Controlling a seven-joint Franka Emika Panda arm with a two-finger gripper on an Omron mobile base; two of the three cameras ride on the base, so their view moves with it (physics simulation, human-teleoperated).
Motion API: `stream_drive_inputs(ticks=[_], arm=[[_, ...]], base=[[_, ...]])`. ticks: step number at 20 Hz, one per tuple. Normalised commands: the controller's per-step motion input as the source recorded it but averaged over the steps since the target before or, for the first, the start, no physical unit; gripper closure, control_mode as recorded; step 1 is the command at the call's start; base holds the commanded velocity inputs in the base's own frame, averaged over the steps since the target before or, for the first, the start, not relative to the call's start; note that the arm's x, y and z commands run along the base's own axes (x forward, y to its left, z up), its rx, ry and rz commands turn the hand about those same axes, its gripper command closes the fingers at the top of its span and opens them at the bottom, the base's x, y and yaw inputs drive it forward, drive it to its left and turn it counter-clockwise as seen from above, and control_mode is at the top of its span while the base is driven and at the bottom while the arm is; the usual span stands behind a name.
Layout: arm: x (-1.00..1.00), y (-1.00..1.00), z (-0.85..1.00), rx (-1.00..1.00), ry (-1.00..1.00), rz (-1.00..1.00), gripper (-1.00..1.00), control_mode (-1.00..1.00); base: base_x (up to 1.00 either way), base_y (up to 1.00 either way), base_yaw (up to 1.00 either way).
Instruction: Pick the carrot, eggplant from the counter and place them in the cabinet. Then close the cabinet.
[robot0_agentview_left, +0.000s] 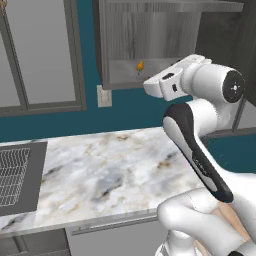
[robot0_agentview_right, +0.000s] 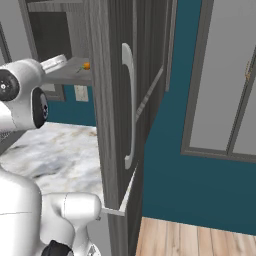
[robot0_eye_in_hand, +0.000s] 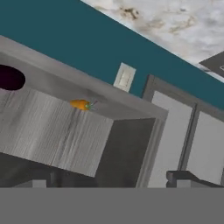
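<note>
Gripper (robot0_eye_in_hand: 109, 179) jaws are wide apart, nothing in them, right by the open cabinet (robot0_agentview_left: 150, 30). Carrot (robot0_eye_in_hand: 80, 104) and eggplant (robot0_eye_in_hand: 11, 78) both sit on its shelf toward the back wall.

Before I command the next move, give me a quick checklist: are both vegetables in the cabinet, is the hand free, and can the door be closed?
1. Carrot in the cabinet: ok, it lies on the grey shelf.
2. Eggplant in the cabinet: ok, it sits on the same shelf, apart from the carrot.
3. Gripper released: ok, jaws stand wide with nothing between them.
4. Counter cleared of task items: ok as far as the left base view shows.
5. Cabinet door closed: not ok, it stands open.
6. Door handle reachable: cannot tell; the hand is up by the shelf.
</note>
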Motion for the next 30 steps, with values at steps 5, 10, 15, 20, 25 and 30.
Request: stream_drive_inputs(ticks=[5, 10, 15, 20, 25, 30], arm=[[-1.0, 0.0, 0.21, -0.05, 0.0, -0.13, -1.0, -1.0], [-1.0, 0.0, -0.85, -0.05, -0.01, -0.14, -1.0, -1.0], [-1.0, -0.22, -1.0, 0.0, -0.1, -0.14, -1.0, -1.0], [-1.0, -0.66, -1.0, 0.01, -0.15, -0.11, -1.0, -1.0], [-1.0, -0.89, -1.0, 0.01, -0.23, -0.1, -1.0, -1.0], [-0.85, -0.84, -0.79, 0.06, -0.16, -0.09, -1.0, -1.0]], base=[[0.0, 0.0, 0.0], [0.0, 0.0, 0.0], [0.0, 0.0, 0.0], [0.0, 0.0, 0.0], [0.0, 0.0, 0.0], [0.0, 0.0, 0.0]])
